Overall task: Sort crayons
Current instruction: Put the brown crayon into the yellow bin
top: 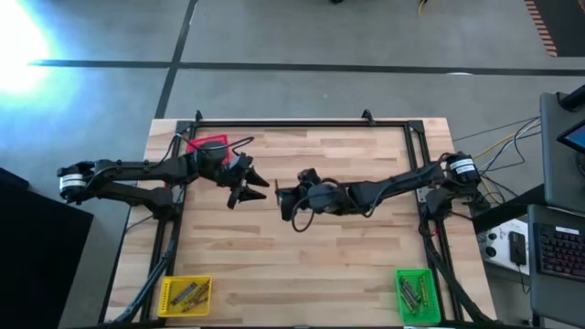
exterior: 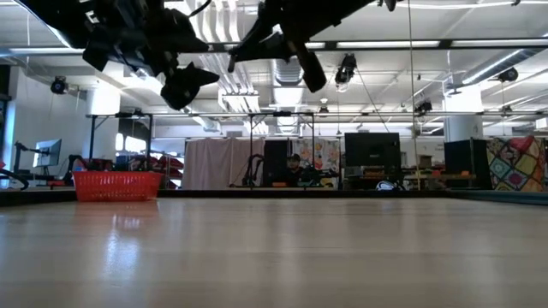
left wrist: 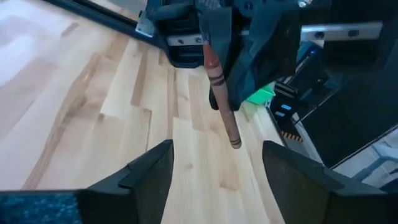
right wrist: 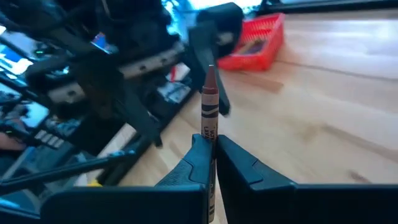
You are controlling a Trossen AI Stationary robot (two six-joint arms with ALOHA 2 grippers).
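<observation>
Pinched between my right gripper's (right wrist: pixel 211 155) fingers is a brown-red crayon (right wrist: pixel 209 109), its tip standing clear of them, above the table's (top: pixel 347 265) middle. My left gripper (left wrist: pixel 214 168), jaws spread wide and empty, faces it from nine o'clock. Yellow bin (top: pixel 186 294) sits at seven, green bin (top: pixel 416 294) at five, red bin (top: pixel 208 145) at eleven. Behind the pale wood lies an open workshop.

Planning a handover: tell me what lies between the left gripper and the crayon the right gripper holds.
Nothing: in the left wrist view only bare table shows between the open left gripper and the brown-red crayon.
</observation>
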